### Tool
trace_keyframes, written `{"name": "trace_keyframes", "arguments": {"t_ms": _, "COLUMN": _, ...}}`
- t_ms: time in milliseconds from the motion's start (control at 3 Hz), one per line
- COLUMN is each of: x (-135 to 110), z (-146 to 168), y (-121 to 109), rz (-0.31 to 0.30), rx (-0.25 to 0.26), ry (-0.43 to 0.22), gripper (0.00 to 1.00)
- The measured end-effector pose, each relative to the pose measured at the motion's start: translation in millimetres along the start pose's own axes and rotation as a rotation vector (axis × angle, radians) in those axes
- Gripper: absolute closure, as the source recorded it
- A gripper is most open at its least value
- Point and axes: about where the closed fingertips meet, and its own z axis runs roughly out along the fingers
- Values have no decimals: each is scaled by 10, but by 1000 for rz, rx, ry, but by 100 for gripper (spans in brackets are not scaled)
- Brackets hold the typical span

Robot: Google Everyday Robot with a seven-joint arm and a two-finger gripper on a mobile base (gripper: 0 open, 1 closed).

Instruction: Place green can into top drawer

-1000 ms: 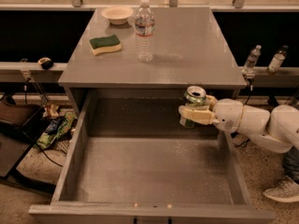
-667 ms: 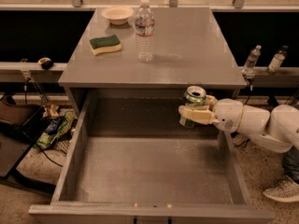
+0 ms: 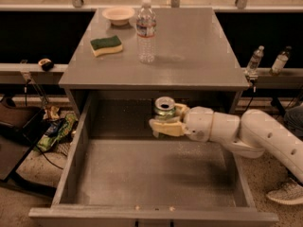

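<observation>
The green can [image 3: 164, 108], dark green with a silver top and pull tab, is upright in my gripper [image 3: 164, 126]. The gripper's cream-coloured fingers are closed around the can's lower body. My white arm reaches in from the right. The can hangs above the back part of the open top drawer [image 3: 142, 178], just under the tabletop's front edge. The drawer is pulled out wide, with a speckled grey bottom and nothing lying in it.
On the grey table [image 3: 194, 51] stand a clear water bottle [image 3: 146, 30], a green and yellow sponge [image 3: 106, 45] and a small bowl [image 3: 118, 14]. Two small bottles [image 3: 254, 60] stand on the right ledge. Bags and cables [image 3: 54, 131] lie on the floor at left.
My gripper has carried the can to the left and slightly down, from near the drawer's right side toward its middle.
</observation>
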Motion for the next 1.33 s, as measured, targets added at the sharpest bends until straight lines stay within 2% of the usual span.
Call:
{"name": "trace_keyframes", "arguments": {"t_ms": 333, "x": 21, "z": 329, "y": 320, "rz": -26, "rx": -36, "ry": 11, "gripper": 100}}
{"name": "trace_keyframes", "arguments": {"t_ms": 667, "x": 60, "z": 772, "y": 600, "rz": -33, "rx": -70, "ry": -47, "gripper": 100}}
{"name": "trace_keyframes", "arguments": {"t_ms": 1000, "x": 190, "z": 1186, "y": 773, "rz": -66, "rx": -88, "ry": -90, "gripper": 100}}
{"name": "trace_keyframes", "arguments": {"t_ms": 1333, "x": 401, "z": 1523, "y": 867, "rz": -140, "rx": -93, "ry": -71, "gripper": 100}}
